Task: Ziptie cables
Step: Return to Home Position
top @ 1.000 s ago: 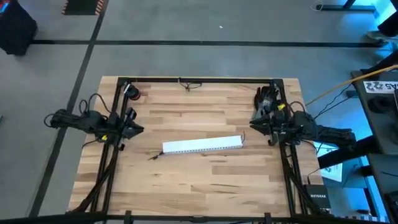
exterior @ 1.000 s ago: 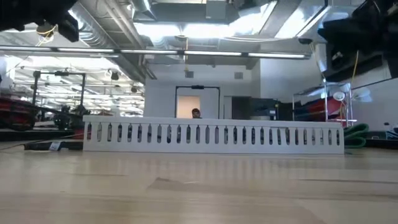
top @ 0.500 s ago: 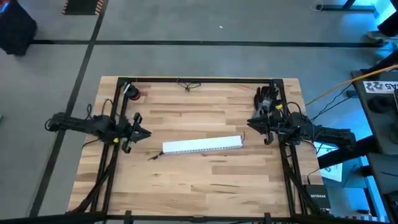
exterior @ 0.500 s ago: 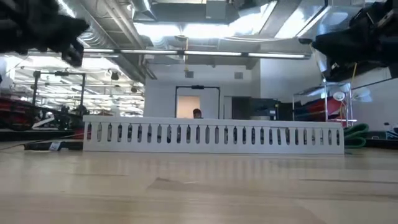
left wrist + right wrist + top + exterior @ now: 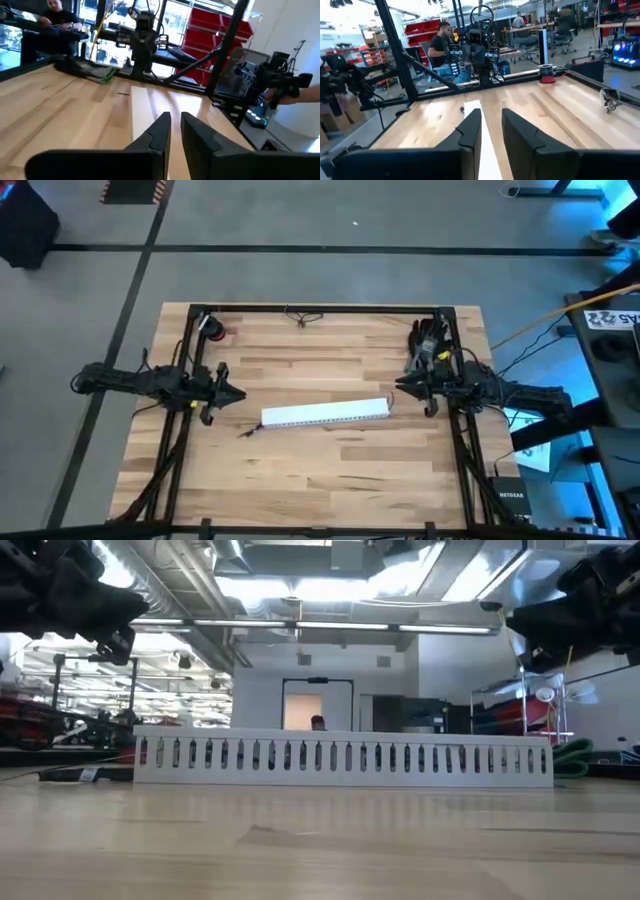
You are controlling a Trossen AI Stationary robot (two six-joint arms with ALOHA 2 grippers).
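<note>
Dark gloves with green trim lie at the table's far right corner; they also show in the left wrist view point(image 5: 90, 71) and as a green loop in the low view point(image 5: 570, 754). My left gripper point(image 5: 240, 393) hovers above the table left of the white slotted duct point(image 5: 325, 413). Its fingers point(image 5: 174, 120) stand close together with nothing between them. My right gripper point(image 5: 398, 383) hovers just off the duct's right end. It too holds nothing, with only a narrow slit between its fingers point(image 5: 490, 117).
The duct rests flat on the table's middle point(image 5: 340, 758). A thin dark piece point(image 5: 246, 430) lies at its left end. A red round thing point(image 5: 216, 332) sits far left, and a small wire-like piece point(image 5: 302, 317) sits at the far edge. Black frame rails point(image 5: 185, 430) run along both sides.
Both arms have reached in from the table's sides. My left gripper has gone toward the duct's left end and my right gripper toward its right end. Nothing on the table has moved.
</note>
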